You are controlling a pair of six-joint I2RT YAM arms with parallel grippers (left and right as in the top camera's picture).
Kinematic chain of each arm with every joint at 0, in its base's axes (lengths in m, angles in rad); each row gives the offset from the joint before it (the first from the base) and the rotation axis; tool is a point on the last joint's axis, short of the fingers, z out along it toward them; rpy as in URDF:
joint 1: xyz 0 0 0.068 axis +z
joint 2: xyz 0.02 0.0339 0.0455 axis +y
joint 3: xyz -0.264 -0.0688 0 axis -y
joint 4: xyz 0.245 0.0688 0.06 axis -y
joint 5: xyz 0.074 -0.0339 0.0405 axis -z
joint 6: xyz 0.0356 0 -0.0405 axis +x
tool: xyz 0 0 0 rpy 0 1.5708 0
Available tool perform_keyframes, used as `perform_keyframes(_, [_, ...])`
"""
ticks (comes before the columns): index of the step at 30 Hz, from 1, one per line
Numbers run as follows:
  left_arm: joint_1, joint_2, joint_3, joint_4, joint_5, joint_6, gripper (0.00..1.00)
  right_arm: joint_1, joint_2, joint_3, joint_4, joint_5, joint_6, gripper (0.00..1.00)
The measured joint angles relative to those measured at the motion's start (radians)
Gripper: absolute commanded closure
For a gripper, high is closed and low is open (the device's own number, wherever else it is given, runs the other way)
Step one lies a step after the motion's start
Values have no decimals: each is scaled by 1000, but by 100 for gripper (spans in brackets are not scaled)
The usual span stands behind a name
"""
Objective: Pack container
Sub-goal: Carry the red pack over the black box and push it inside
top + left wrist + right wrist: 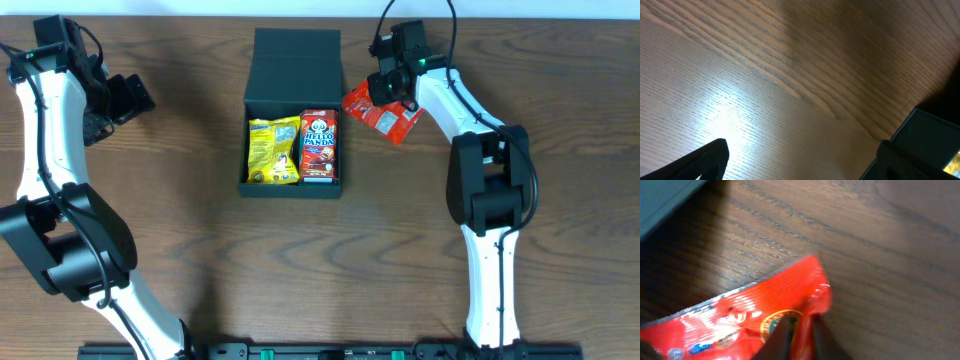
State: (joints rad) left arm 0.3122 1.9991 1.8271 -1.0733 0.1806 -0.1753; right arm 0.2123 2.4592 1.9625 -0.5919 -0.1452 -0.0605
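Right gripper (385, 95): pressed together on the edge of a red snack packet (396, 125). In the wrist view the foil (755, 315) is seen pinched between the two fingers (785, 335). The packet is pictured just beside the container's right wall.
Left gripper (125, 98): held spread wide above bare wood at the left side of the table (200, 250), well apart from the container. Nothing is gripped or touched.
Container (290, 189): set at the centre of the table, its hinged lid laid open toward the far edge.
Contents: a yellow snack bag (273, 150) is packed in the left half. A red Hello Panda box (319, 146) is laid face up beside it on the right.
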Motion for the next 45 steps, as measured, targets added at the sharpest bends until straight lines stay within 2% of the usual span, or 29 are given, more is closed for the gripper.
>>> perform_keyframes(15, [0, 0, 0, 5, 0, 0, 5, 1, -70, -43, -13, 4, -2, 99])
perform_keyframes(26, [0, 0, 0, 7, 0, 0, 5, 17, -468, -53, -29, -45, 34, 99])
perform_keyframes(30, [0, 0, 0, 7, 0, 0, 5, 50, -530, -50, -64, -51, 222, 99])
perform_keyframes(35, [0, 0, 0, 9, -1, 0, 5, 131, -526, -51, -194, -11, 630, 99])
perform_keyframes(38, [0, 0, 0, 18, -1, 0, 4, 208, -522, -51, -196, 38, 823, 98])
perform_keyframes(42, [0, 0, 0, 28, -5, 0, 5, 360, -522, -51, -153, 146, 989, 99])
perform_keyframes(45, [0, 0, 0, 31, -8, 0, 5, 478, -518, -51, -133, 262, 1056, 98])
